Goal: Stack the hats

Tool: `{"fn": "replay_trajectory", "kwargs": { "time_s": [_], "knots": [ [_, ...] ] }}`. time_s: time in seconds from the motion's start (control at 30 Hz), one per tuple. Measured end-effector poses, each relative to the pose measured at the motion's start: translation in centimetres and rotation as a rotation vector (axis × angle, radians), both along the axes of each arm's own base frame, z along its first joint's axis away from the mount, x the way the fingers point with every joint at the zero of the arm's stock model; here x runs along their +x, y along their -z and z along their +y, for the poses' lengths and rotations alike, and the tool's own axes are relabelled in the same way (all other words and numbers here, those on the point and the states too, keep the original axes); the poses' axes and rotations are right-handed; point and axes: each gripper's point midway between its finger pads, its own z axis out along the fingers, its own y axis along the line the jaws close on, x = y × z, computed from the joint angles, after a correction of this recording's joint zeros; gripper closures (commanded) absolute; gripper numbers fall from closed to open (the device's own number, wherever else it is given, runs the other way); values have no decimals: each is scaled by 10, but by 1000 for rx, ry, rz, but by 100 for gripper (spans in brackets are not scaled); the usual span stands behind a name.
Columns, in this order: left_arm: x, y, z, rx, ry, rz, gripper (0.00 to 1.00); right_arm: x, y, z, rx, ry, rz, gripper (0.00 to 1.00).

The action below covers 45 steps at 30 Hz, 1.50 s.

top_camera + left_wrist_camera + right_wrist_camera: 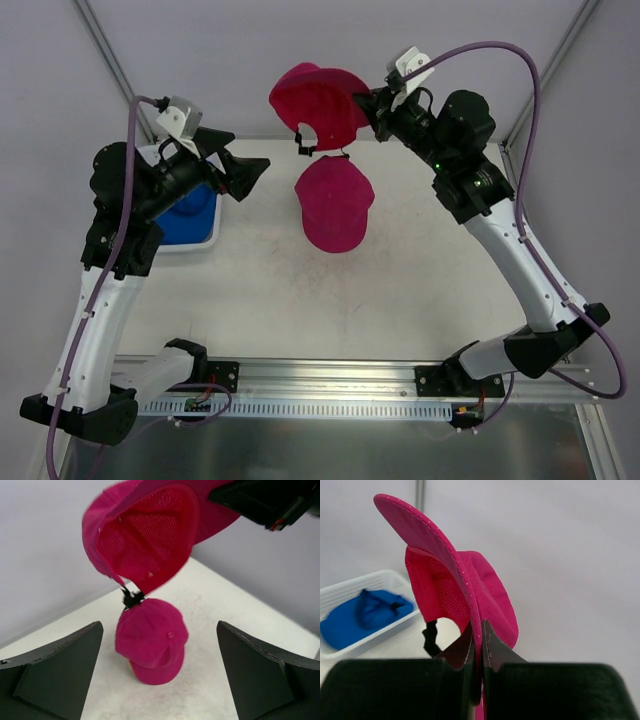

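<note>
**Top external view.** The right claw [372, 105] is clamped on the brim of a raised magenta cap [318, 100]. It holds that cap in the air over the far edge of the surface [300, 300]. The cap's hollow underside faces toward the arms and its black strap hangs down. A second magenta cap [333, 203] lies crown-up on the surface just nearer than the raised one, with its brim toward the arm bases. At the far left the left claw [245, 168] stands wide open with nothing in it, pointing toward the two magenta caps. Beneath that arm a blue cap [190, 215] lies inside a white slatted basket [185, 243].

**Left wrist view.** The left claw [159, 625] shows both dark fingers spread far apart and touching nothing. Between them, farther off, the second magenta cap [152, 640] sits on the surface. The raised magenta cap [150, 535] hangs above it with its mesh lining showing. Its black strap [131, 599] dangles just over the lower cap's crown; I cannot tell whether they touch. The right claw [260, 500] grips the raised cap's brim at the upper right.

**Right wrist view.** The right claw [478, 635] is pinched shut on the brim edge of the raised magenta cap [445, 585], which stands up from the fingers. Behind it on the left, the blue cap [365, 617] lies crumpled in the white slatted basket [390, 630].
</note>
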Motion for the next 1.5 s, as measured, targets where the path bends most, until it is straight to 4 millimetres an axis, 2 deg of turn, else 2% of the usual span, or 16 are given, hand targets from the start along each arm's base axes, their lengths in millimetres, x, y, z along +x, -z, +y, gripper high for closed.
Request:
{"fn": "replay_trajectory", "kwargs": {
  "time_s": [0.13,0.23,0.33,0.4,0.5,0.57,0.63,0.77,0.93,1.03,1.07,1.2,1.27,1.4,1.5],
  "knots": [
    [-6,-20,-6,-140,35,90,1,2,-25,-11,-54,63,-258,100],
    [-3,-32,-11,-260,89,204,1,-2,-23,-14,-127,84,-423,100],
    [10,-39,-15,-395,153,378,2,-6,-11,-10,-206,82,-543,100],
    [27,-33,-19,-475,189,518,3,-6,-4,-6,-251,79,-599,100],
    [51,-7,-25,-568,205,722,3,-7,3,-3,-293,77,-654,100],
    [58,15,-29,-630,209,845,4,-9,4,-3,-313,82,-698,100],
    [60,24,-32,-670,212,921,5,-12,4,-5,-328,90,-745,100],
    [57,13,-39,-713,257,947,8,-18,7,-2,-350,87,-805,100],
    [49,6,-55,-737,309,990,16,-23,16,4,-376,77,-841,100],
    [49,8,-64,-741,331,1019,31,-25,24,7,-393,67,-845,100],
    [50,10,-67,-743,334,1031,45,-25,26,8,-397,65,-845,100],
    [59,17,-74,-743,346,1052,72,-28,33,8,-411,69,-859,100],
    [64,21,-75,-744,350,1056,78,-27,42,5,-428,74,-853,100],
    [71,27,-79,-733,369,1057,100,-28,68,1,-469,80,-851,100],
    [72,37,-81,-715,390,1070,100,-28,87,-1,-496,80,-858,100]
  ]
}}
